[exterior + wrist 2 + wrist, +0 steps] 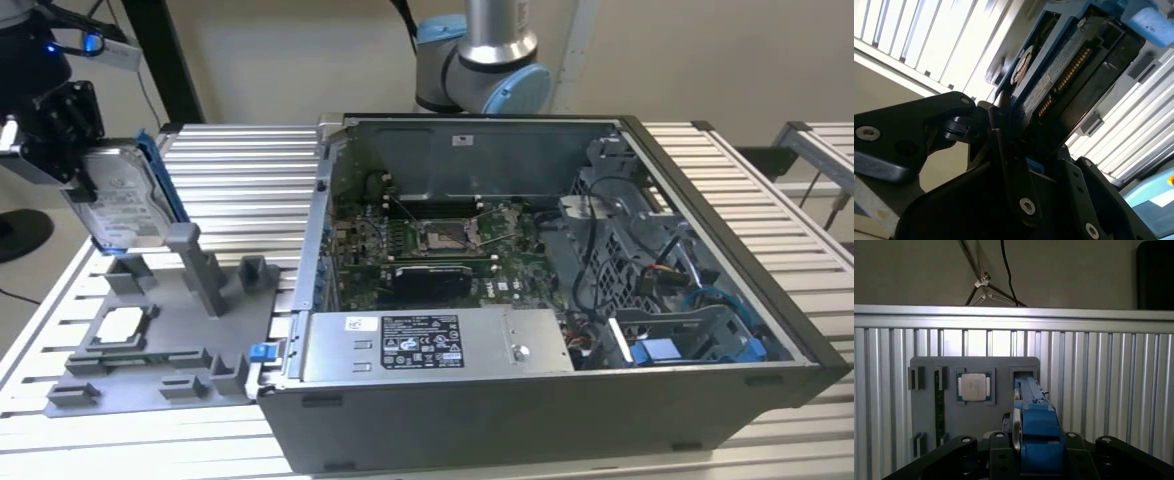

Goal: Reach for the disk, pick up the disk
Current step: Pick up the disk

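Upper left in the exterior view, the black gripper (78, 152), its arm cut off by the frame, clasps the silver-grey, blue-framed metal disk (123, 200) upright.

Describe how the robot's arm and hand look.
The arm is a silver-grey tube with rounded light-blue joint caps. The hand is matte black, built of angular linked bars with silver screws at the pivots.
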Available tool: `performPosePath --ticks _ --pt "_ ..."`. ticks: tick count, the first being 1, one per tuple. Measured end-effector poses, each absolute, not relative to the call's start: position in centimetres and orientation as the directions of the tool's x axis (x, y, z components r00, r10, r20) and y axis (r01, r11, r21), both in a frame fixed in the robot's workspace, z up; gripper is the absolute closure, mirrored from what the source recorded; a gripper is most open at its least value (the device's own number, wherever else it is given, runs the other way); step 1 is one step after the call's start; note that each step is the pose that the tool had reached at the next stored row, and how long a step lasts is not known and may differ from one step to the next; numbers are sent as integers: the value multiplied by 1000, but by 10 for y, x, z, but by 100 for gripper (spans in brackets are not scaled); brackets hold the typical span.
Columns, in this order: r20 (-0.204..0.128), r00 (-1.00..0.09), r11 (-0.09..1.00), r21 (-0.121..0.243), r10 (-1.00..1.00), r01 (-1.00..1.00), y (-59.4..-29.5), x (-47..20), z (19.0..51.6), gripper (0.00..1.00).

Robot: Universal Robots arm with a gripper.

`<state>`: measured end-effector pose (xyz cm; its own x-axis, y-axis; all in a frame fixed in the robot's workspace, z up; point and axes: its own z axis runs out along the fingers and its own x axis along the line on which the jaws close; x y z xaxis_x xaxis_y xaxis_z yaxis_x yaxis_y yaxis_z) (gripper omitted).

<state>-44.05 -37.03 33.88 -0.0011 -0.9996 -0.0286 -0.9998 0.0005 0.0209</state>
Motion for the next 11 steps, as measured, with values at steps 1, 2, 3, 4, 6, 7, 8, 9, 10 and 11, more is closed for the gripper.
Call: performPosePath --ticks 1,2,3,4,6,7,8,9,10,11 --pt "-29 -1 0 21 -1000 -1000 -370 -441 340 100" --pt "-29 -1 0 21 -1000 -1000 -370 -441 341 100" --pt "-29 -1 0 21 -1000 -1000 -370 -441 343 100" --pt "-29 -1 0 21 -1000 -1000 -370 -441 344 100" --pt "-29 -1 0 21 -1000 -1000 -370 -441 346 100" --pt "-29 -1 0 21 -1000 -1000 -370 -441 347 100" --pt "-29 -1 0 21 -1000 -1000 -370 -441 348 100" --pt "-29 -1 0 21 -1000 -1000 -370 -441 349 100" --pt "-29 -1 0 21 -1000 -1000 -370 -441 350 100" --pt "-29 -1 0 21 -1000 -1000 -370 -441 352 100"
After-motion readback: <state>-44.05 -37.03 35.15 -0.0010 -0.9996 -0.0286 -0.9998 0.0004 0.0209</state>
